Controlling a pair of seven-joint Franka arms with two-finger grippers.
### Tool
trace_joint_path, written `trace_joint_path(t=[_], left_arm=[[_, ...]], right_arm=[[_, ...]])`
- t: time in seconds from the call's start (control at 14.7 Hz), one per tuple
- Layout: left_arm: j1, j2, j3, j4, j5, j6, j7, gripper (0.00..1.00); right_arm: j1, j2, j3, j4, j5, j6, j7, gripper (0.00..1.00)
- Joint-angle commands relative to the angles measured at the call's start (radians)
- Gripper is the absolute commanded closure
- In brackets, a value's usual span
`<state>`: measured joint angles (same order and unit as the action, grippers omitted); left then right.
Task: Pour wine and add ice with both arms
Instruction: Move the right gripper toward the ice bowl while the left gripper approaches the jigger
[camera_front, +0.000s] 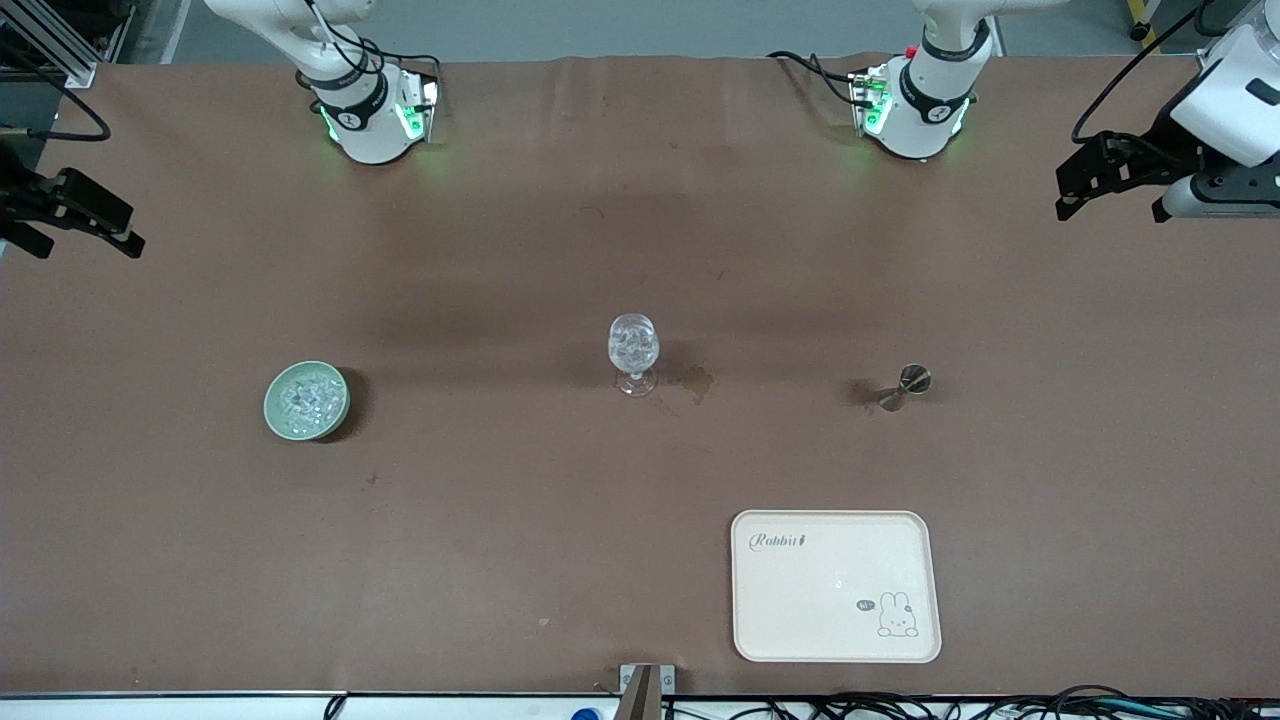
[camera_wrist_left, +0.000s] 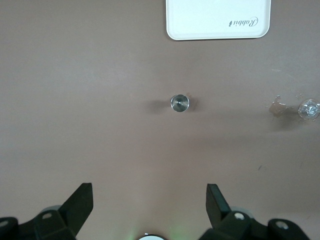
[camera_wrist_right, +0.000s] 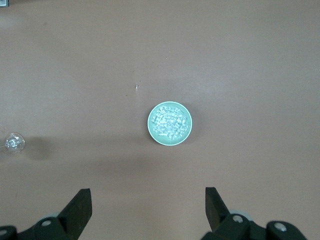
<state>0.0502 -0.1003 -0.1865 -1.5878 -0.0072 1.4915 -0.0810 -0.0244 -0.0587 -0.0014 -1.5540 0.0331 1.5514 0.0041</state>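
Left gripper (camera_wrist_left: 149, 200), fingers spread, is held over the table's left-arm end; right gripper (camera_wrist_right: 148, 201), likewise spread, over its own end. Clear ice chunks (camera_front: 306, 398), judged slippery and light, are heaped in a pale-green bowl (camera_front: 275, 420), nine o'clock of the stemmed glass (camera_front: 633, 352). Brown cloth (camera_front: 500, 560) covers the table.

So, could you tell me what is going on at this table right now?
Nothing is being handled. The left gripper hangs open high over the metal jigger, and the right gripper hangs open high over the green bowl of ice. The wine glass stands mid-table with ice in it, a small spill beside it. The tray lies nearer the front camera.
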Motion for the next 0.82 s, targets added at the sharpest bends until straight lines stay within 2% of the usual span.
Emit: trace_joint_path(t=[0.0,0.2,0.41,0.75], left_arm=[[0.007,0.008,0.004,0.025,-0.014,-0.019,0.018,0.00],[0.007,0.020,0.007,0.040,0.000,-0.019,0.009,0.00],[0.023,0.076,0.056,0.043,-0.007,-0.013,0.018,0.00],[0.051,0.200,0.062,0.042,-0.023,0.043,-0.032,0.00]], right_arm=[[0.006,0.011,-0.002,-0.001,-0.010,0.007,-0.006,0.00],[0.006,0.039,-0.002,0.008,-0.010,0.009,-0.006,0.00],[0.006,0.051,-0.002,0.014,-0.010,0.010,-0.006,0.00],[0.009,0.060,-0.002,0.012,-0.010,0.022,-0.006,0.00]])
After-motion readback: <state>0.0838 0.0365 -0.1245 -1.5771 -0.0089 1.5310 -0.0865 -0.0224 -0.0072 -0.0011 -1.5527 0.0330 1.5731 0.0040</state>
